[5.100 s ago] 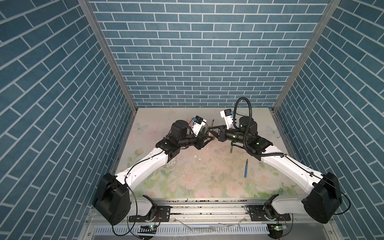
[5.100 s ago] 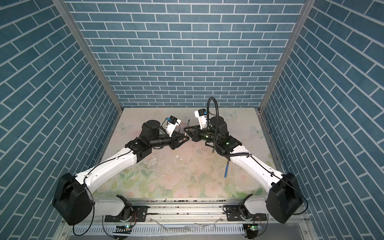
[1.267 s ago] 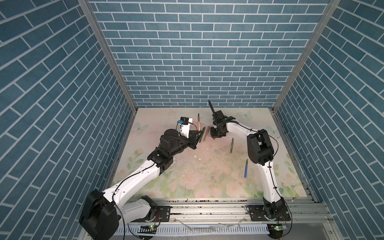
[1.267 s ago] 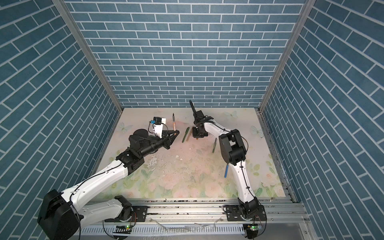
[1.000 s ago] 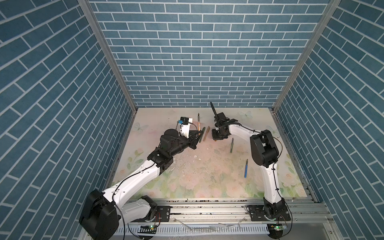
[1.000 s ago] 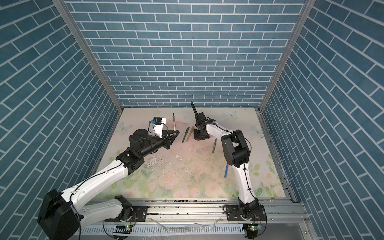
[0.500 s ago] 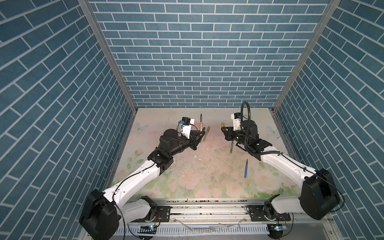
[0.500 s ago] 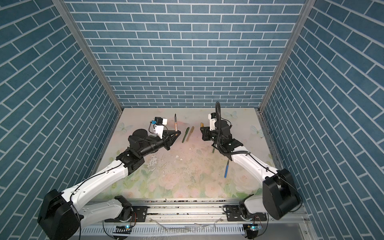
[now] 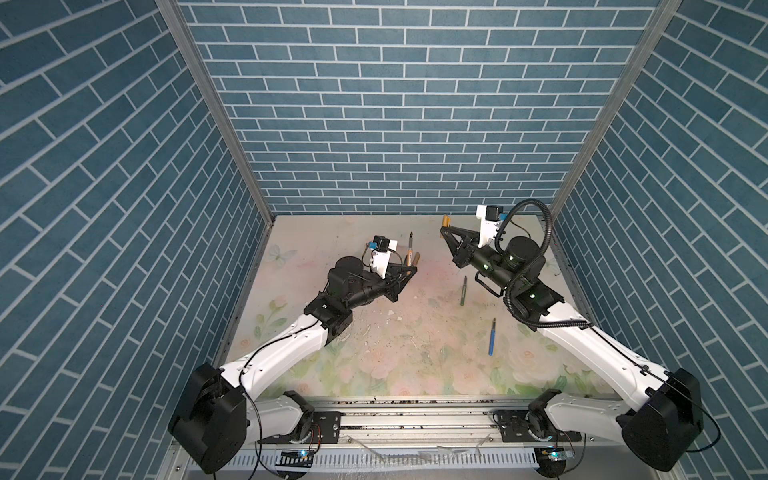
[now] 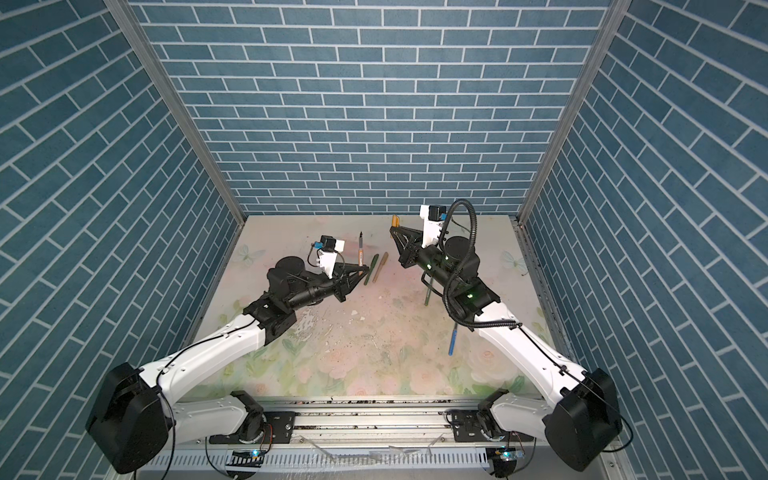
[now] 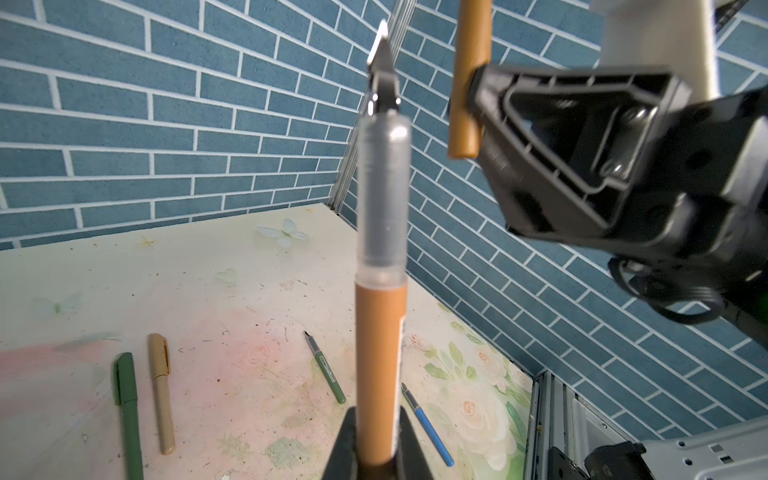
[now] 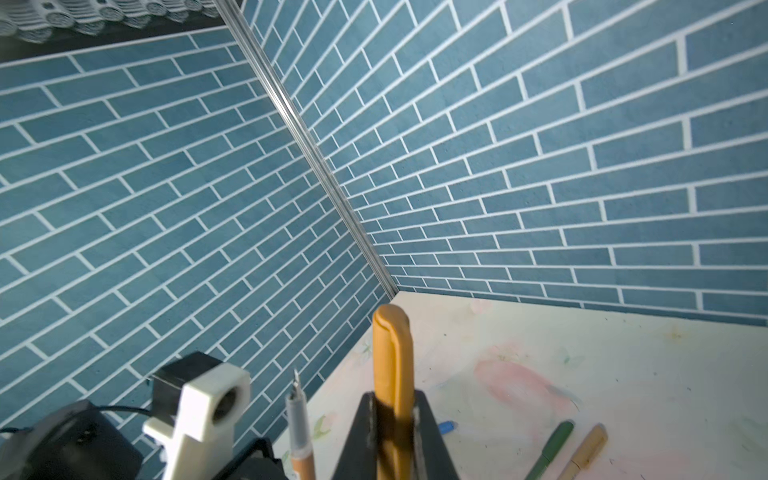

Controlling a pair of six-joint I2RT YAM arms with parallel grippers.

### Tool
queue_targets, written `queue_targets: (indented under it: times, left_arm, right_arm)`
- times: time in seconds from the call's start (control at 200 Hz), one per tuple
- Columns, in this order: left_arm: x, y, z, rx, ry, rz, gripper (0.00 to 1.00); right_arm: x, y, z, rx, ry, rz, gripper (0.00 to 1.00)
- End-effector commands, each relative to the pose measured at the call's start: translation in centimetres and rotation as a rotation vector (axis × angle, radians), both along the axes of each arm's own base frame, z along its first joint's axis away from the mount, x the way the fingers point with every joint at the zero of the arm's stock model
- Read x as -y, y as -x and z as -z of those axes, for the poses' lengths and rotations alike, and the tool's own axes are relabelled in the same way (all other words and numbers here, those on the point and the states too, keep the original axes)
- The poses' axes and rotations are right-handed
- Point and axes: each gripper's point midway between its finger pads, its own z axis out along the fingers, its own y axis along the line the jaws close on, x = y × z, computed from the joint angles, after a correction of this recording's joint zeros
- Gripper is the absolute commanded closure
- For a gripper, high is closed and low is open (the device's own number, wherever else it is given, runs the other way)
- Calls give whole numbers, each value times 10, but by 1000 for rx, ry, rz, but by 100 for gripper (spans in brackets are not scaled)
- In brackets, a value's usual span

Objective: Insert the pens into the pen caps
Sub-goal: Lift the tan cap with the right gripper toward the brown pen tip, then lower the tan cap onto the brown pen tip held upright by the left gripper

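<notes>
My left gripper (image 9: 409, 272) (image 10: 361, 270) (image 11: 377, 415) is shut on the orange-brown pen (image 9: 410, 249) (image 10: 360, 249) (image 11: 380, 332) (image 12: 299, 428), which stands upright with its nib on top. To its right and slightly higher, my right gripper (image 9: 445, 230) (image 10: 395, 228) (image 12: 392, 399) is shut on the amber-brown cap (image 9: 444, 219) (image 10: 395, 220) (image 11: 469, 83) (image 12: 392, 365), also held upright. Cap and nib are apart, side by side. An uncapped green pen (image 9: 463, 291) (image 11: 328, 370) and an uncapped blue pen (image 9: 492, 336) (image 10: 452, 338) (image 11: 428, 424) lie on the table.
A capped green pen (image 10: 371, 269) (image 11: 126, 407) (image 12: 550, 449) and a capped tan pen (image 10: 380, 266) (image 11: 162, 395) (image 12: 586, 451) lie side by side near the left gripper. A blue cap (image 12: 445, 427) lies on the table beyond the right gripper. Brick walls close in three sides.
My right gripper has carried the amber-brown cap upward and a little toward the back. The left gripper with the orange-brown pen has shifted slightly to the right.
</notes>
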Motion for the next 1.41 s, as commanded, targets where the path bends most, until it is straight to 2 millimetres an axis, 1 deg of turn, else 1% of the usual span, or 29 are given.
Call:
queue_targets:
  times: [0.0,0.195,0.34,0.455,0.525,0.78,0.985,1.4]
  left_arm:
    - [5,1,-4,25,8,21,100]
    - [6,2,-6,28,10,29,100]
    - [9,5,-6,30,6,46,100]
    - [10,7,-6,29,6,51,100]
    - [11,6,-6,28,4,52,100]
    - [11,7,-7,27,6,57,100]
    - [11,7,-7,26,6,57,100]
    - [9,8,-12,39,10,49,100]
  right_arm:
    - [-11,4,-27,43,-49,-56,91]
    - [-29,2,-39,47,-63,-111,91]
    - [-45,3,-42,44,-60,-155,92]
    - [-53,4,-41,39,-57,-172,92]
    - [-55,4,-39,32,-54,-175,92]
    - [-61,7,-23,-14,-40,-198,92]
    - [-67,8,-15,-39,-33,-220,93]
    - [-69,10,0,-69,-17,-223,94]
